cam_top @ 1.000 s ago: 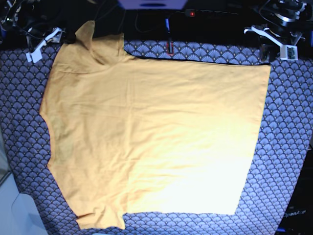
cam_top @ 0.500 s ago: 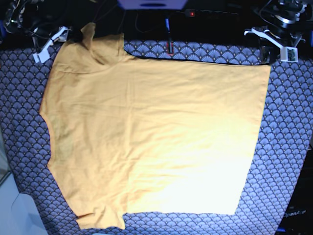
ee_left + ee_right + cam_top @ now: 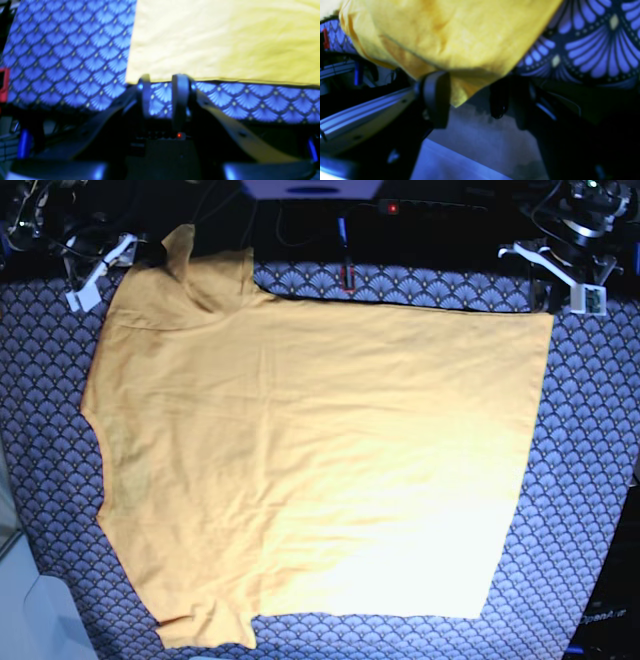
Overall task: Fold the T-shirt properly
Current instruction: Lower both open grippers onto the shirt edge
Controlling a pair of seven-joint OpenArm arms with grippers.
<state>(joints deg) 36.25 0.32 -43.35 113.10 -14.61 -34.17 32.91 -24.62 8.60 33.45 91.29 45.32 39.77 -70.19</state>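
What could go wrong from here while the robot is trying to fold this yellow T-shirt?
Risk one: the right gripper stands open around a sleeve edge of the T-shirt; only a thin corner lies between its fingers, so a grasp may slip. Risk two: the left gripper sits just off the hem corner, over the patterned cloth, and might pinch that cloth instead. Risk three: lifting one corner alone could drag and wrinkle the flat shirt.

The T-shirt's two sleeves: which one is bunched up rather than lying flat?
The far sleeve, by the right gripper at the table's back edge, is crumpled and raised. The near sleeve at the front edge lies flat on the patterned cloth.
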